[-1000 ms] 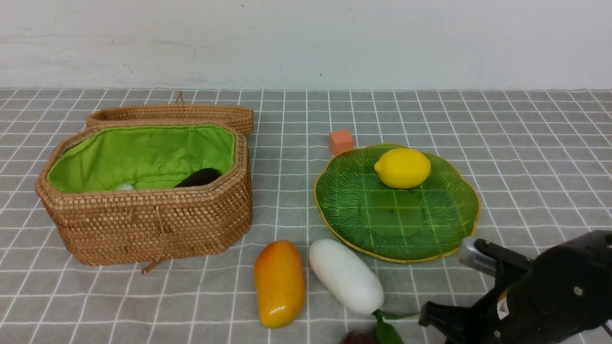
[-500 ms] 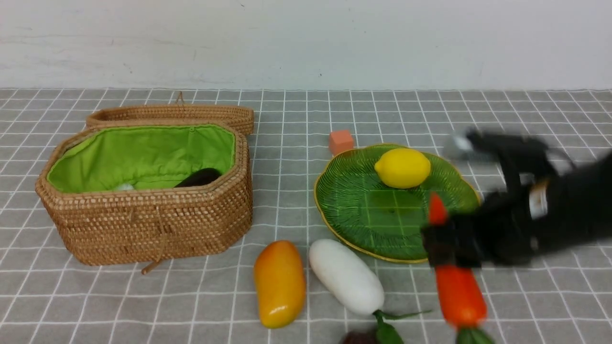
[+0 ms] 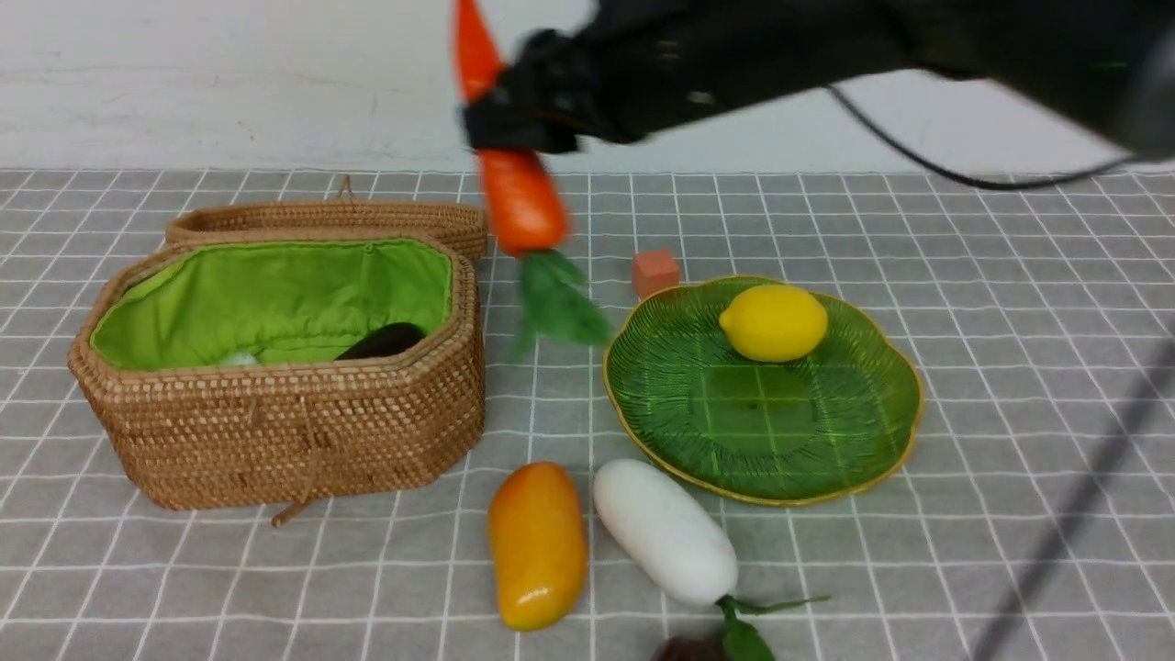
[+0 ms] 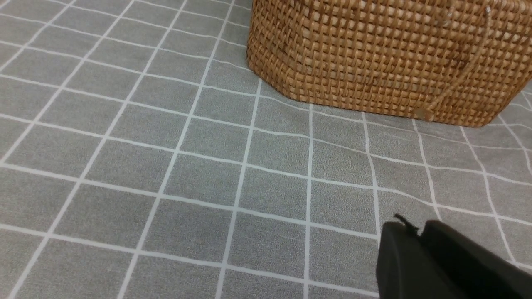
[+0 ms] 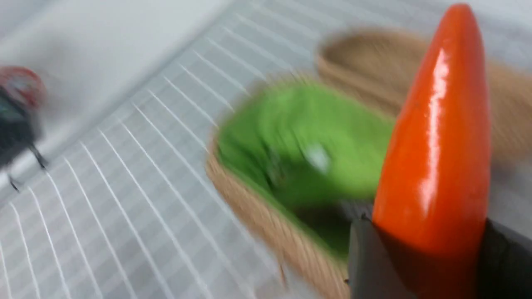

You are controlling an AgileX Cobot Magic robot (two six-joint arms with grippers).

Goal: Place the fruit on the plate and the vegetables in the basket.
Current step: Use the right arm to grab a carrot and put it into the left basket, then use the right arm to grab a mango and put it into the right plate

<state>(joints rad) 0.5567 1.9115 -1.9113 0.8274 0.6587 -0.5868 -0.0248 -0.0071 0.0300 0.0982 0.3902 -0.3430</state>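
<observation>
Right gripper (image 3: 516,128) clamps the red-orange carrot (image 3: 525,207), leaves hanging down, in the air near the basket (image 3: 294,441). Left gripper (image 4: 417,241) closed, empty, low near the basket.

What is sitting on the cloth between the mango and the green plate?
The white radish, lying beside the mango and close to the plate's near rim; the front view shows it.

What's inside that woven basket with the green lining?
Inside the basket, a dark, almost black vegetable lies on the green lining, with a small pale bit nearby. The front wall hides the floor and anything lower.
</observation>
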